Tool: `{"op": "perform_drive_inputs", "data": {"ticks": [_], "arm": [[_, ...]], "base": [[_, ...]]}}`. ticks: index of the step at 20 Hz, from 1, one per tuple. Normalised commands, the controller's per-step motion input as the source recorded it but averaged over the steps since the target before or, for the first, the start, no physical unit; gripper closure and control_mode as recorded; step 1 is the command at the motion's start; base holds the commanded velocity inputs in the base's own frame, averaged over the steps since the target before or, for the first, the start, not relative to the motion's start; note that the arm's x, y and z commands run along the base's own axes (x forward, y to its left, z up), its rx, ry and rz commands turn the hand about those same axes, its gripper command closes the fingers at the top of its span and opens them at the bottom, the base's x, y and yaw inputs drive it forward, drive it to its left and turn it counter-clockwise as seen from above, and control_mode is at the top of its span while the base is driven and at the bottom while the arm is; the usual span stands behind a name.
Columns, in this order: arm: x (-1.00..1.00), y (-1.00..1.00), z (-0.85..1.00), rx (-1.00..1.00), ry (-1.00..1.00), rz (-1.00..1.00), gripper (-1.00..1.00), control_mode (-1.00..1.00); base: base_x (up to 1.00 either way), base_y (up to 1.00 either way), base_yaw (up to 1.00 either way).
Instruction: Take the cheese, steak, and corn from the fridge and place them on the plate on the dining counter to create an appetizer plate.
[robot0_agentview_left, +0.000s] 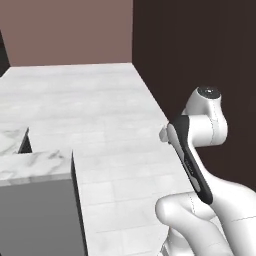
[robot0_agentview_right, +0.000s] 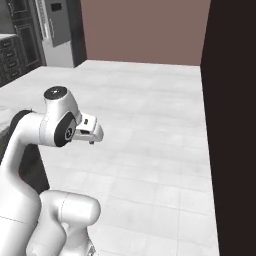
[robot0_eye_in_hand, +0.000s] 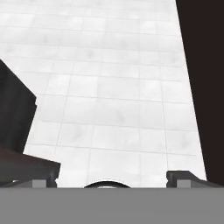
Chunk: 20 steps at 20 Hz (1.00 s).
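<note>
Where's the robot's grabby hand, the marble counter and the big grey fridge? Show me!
gripper (robot0_agentview_right: 91, 131): right base view, on the white hand near its small dark tips.
dining counter (robot0_agentview_left: 30, 167): left base view, on its white veined top.
fridge (robot0_agentview_right: 59, 30): right base view, on its grey steel front.

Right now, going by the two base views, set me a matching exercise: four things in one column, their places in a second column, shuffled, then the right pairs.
Things
1. white grey-veined marble counter top
2. tall grey steel-fronted fridge
3. dark brown wall panel
4. dusty pink back wall

Places
A. far ahead, beyond the pale tiled floor
B. near, low on the left
C. far off to the left
D. along the right side

Pairs: 1-B; 2-C; 3-D; 4-A
</note>
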Motion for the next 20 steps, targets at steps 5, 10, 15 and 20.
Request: {"op": "perform_drive_inputs", "data": {"ticks": [5,10,15,20], "arm": [[0.00,0.00,0.00,0.00,0.00,0.00,-1.00,1.00],[0.00,0.00,0.00,0.00,0.00,0.00,-1.00,1.00],[0.00,0.00,0.00,0.00,0.00,0.00,-1.00,1.00],[0.00,0.00,0.00,0.00,0.00,0.00,-1.00,1.00]], "base": [[1.00,0.00,0.17],[1.00,0.00,0.28],[1.00,-0.01,0.39],[1.00,-0.09,0.43]]}}
